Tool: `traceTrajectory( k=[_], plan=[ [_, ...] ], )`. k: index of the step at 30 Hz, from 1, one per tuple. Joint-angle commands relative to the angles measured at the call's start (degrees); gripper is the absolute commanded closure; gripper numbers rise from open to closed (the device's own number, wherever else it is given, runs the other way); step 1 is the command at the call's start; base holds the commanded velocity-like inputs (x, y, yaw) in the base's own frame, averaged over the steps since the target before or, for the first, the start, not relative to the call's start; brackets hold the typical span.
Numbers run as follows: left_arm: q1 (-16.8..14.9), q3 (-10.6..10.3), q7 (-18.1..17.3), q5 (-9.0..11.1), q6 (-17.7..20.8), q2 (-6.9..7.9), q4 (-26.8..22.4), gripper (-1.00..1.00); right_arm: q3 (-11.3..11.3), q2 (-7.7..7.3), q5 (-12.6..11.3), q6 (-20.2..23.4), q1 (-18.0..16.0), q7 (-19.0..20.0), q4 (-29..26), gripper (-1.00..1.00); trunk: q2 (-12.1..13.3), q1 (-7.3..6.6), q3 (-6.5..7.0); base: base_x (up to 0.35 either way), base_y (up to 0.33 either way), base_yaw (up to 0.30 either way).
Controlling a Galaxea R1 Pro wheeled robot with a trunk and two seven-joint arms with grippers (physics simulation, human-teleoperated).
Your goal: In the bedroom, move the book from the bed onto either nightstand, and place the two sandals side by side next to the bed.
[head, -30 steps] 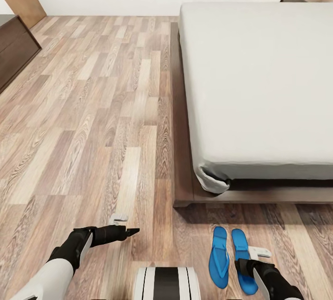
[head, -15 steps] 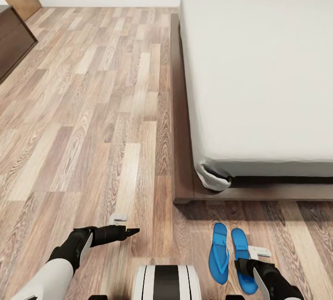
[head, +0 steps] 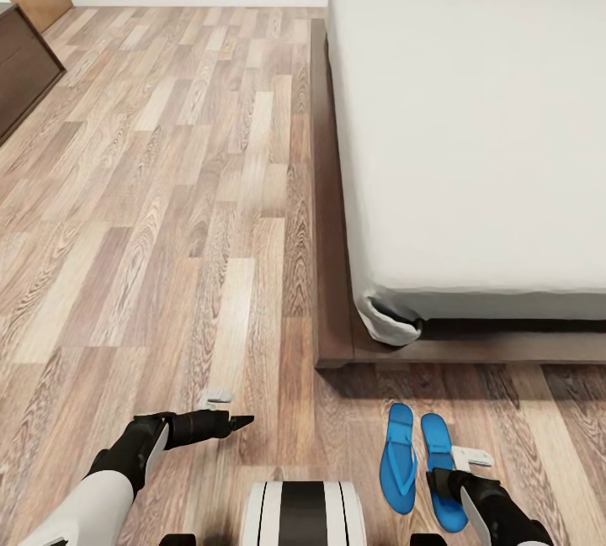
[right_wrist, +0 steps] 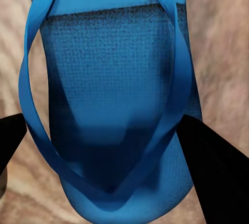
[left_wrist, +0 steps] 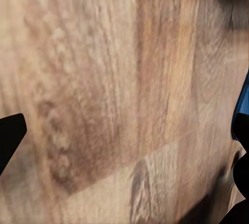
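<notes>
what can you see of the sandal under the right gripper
The sandal is a thin, flat, bright blue flip-flop with a textured footbed and a glossy V-shaped strap. It lies flat on the wood floor just off the bed's foot, parallel and close to the second sandal. The right gripper, open, covers its middle.

Blue sandal on wood floor; dark pincer fingers flank it, seemingly apart.

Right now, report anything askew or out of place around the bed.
One oddity: the off-white mattress cover sags loose and crumpled at the near corner of the bed. The two blue sandals lie neatly side by side on the floor.
</notes>
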Motion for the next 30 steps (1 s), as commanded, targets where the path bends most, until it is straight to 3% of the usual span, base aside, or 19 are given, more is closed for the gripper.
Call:
traceTrajectory(
  k=[1,22,25,30],
  plan=[
    [0.0,0.5,-0.4,-0.4,0.5,-0.07,-0.1,-1.0,-0.6,0.05,1.4,1.4,0.0,0.1,0.0,1.0,0.0,0.03,-0.03,0.0,0.0,0.0],
    [0.0,0.4,-0.4,-0.4,0.5,-0.07,-0.1,-1.0,-0.6,0.04,1.4,1.4,0.0,0.1,0.0,1.0,0.0,0.03,-0.03,0.0,0.0,0.0],
    [0.0,0.4,-0.4,-0.4,0.5,-0.07,-0.1,-1.0,-0.6,0.04,1.4,1.4,0.0,0.1,0.0,1.0,0.0,-0.05,0.64,0.0,0.0,0.0],
    [0.0,0.4,-0.4,-0.4,0.5,-0.07,-0.1,-1.0,-0.6,0.04,1.4,1.4,0.0,0.1,0.0,1.0,0.0,-0.05,0.64,0.0,0.0,0.0]
  ],
)
